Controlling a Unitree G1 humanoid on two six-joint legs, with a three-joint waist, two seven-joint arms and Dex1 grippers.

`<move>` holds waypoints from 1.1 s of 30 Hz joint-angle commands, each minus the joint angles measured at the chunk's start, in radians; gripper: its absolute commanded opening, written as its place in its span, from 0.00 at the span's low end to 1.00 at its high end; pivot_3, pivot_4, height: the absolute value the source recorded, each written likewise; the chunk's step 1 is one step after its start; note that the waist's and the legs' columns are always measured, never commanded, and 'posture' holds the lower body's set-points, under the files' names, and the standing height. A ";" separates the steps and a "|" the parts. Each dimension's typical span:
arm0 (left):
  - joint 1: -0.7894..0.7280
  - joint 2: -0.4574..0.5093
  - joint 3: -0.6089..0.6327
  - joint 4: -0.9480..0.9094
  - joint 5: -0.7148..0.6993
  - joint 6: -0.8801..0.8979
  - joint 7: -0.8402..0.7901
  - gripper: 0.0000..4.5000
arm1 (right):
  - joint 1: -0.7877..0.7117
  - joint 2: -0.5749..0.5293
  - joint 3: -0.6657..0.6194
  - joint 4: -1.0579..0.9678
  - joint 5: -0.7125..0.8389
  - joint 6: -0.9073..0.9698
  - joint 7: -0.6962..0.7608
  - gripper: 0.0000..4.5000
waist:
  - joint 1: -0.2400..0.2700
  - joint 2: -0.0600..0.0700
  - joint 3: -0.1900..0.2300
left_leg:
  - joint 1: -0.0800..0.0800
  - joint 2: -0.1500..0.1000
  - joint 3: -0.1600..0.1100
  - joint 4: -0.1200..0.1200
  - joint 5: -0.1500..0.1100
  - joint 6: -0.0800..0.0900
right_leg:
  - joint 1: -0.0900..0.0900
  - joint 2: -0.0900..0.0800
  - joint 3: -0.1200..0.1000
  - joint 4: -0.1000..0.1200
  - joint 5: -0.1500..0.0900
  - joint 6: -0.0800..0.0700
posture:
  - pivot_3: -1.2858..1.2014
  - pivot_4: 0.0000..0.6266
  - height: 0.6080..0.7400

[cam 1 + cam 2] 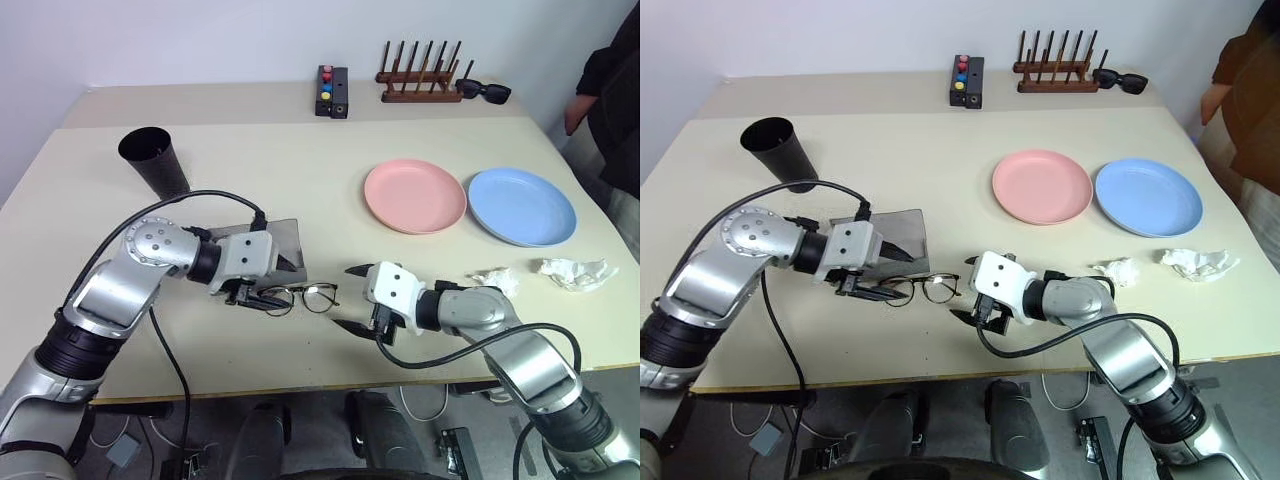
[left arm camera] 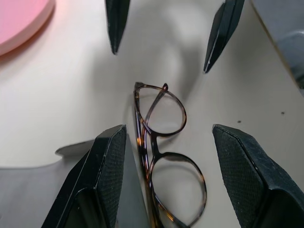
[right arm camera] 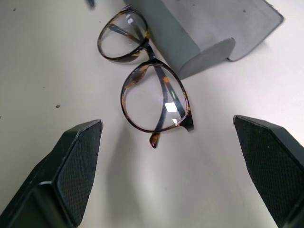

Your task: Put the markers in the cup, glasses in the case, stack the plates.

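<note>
The glasses lie folded on the table against the open grey case; the left gripper and right gripper flank them, fingers spread and empty, seemingly to lift them in.

The beige worktop carries, referenced to the pink plate: a blue plate just beside it, crumpled tissues nearer the front edge, and glasses beside a grey case. A black cup, button box, wooden rack and sunglasses lie farther off.
</note>
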 commanded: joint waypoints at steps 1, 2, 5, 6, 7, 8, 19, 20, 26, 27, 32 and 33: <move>-0.015 -0.017 -0.028 0.025 0.057 -0.068 0.017 0.65 | 0.007 0.007 -0.026 -0.050 -0.008 0.001 -0.027 1.00 | 0.000 0.000 0.000 | 0.000 0.000 0.000 0.000 0.000 0.000 | 0.000 0.000 0.000 0.000 0.000 0.000 | 0.52 0.24 0.96; -0.012 -0.023 -0.039 0.033 0.071 -0.087 0.019 0.65 | 0.009 0.010 -0.024 -0.051 -0.010 0.002 -0.034 1.00 | 0.000 0.000 0.000 | 0.000 0.000 0.000 0.000 0.000 0.000 | 0.000 0.000 0.000 0.000 0.000 0.000 | 0.52 0.24 0.96; -0.015 -0.041 -0.068 0.049 0.115 -0.099 0.035 0.65 | 0.015 0.014 -0.024 -0.057 -0.011 0.002 -0.050 1.00 | 0.001 0.000 0.000 | 0.000 0.000 0.000 0.000 0.000 0.000 | 0.000 0.000 0.000 0.000 0.000 0.000 | 0.52 0.24 0.96; -0.017 -0.046 -0.074 0.054 0.126 -0.095 0.042 0.65 | 0.017 0.015 -0.024 -0.058 -0.011 0.002 -0.053 1.00 | 0.001 0.000 0.000 | 0.000 0.000 0.000 0.000 0.000 0.000 | 0.000 0.000 0.000 0.000 0.000 0.000 | 0.52 0.24 0.96; -0.016 -0.051 -0.080 0.055 0.134 -0.093 0.046 0.65 | 0.019 0.014 -0.023 -0.058 -0.011 0.001 -0.056 1.00 | 0.001 0.000 0.000 | 0.000 0.000 0.000 0.000 0.000 0.000 | 0.000 0.000 0.000 0.000 0.000 0.000 | 0.52 0.24 0.96; -0.013 -0.057 -0.087 0.051 0.141 -0.093 0.048 0.65 | 0.021 0.012 -0.024 -0.058 -0.011 -0.001 -0.057 1.00 | 0.002 0.000 0.000 | 0.000 0.000 0.000 0.000 0.000 0.000 | 0.000 0.000 0.000 0.000 0.000 0.000 | 0.52 0.24 0.96; -0.025 -0.113 -0.145 0.056 0.227 -0.006 0.083 0.65 | 0.012 0.009 -0.023 -0.027 -0.018 -0.020 -0.051 1.00 | 0.002 0.000 0.000 | 0.000 0.000 0.000 0.000 0.000 0.000 | 0.000 0.000 0.000 0.000 0.000 0.000 | 0.52 0.24 0.96; -0.025 -0.114 -0.145 0.056 0.228 -0.003 0.084 0.65 | 0.012 0.009 -0.023 -0.027 -0.018 -0.020 -0.050 1.00 | 0.002 0.000 0.000 | 0.000 0.000 0.000 0.000 0.000 0.000 | 0.000 0.000 0.000 0.000 0.000 0.000 | 0.52 0.24 0.96; -0.029 -0.110 -0.139 0.044 0.232 0.008 0.077 0.13 | 0.009 0.010 -0.022 -0.025 -0.021 -0.021 -0.045 1.00 | 0.002 0.000 0.000 | 0.000 0.000 0.000 0.000 0.000 0.000 | 0.000 0.000 0.000 0.000 0.000 0.000 | 0.52 0.24 0.96; -0.031 -0.108 -0.137 0.041 0.230 0.010 0.074 0.04 | 0.007 0.010 -0.021 -0.024 -0.022 -0.021 -0.044 1.00 | 0.003 0.000 0.000 | 0.000 0.000 0.000 0.000 0.000 0.000 | 0.000 0.000 0.000 0.000 0.000 0.000 | 0.52 0.24 0.96; -0.046 -0.104 -0.129 0.022 0.219 0.033 0.063 0.04 | 0.000 0.015 -0.017 -0.021 -0.023 -0.020 -0.045 1.00 | 0.003 0.000 0.000 | 0.001 0.000 0.000 0.001 0.000 0.000 | 0.002 0.000 0.000 0.000 0.000 0.000 | 0.52 0.24 0.96; -0.048 -0.103 -0.129 0.023 0.220 0.036 0.063 0.04 | -0.002 0.016 -0.016 -0.019 -0.024 -0.020 -0.045 1.00 | 0.003 0.000 0.000 | 0.001 0.000 0.000 0.001 0.000 0.000 | 0.001 0.000 0.000 0.000 0.000 0.000 | 0.52 0.24 0.96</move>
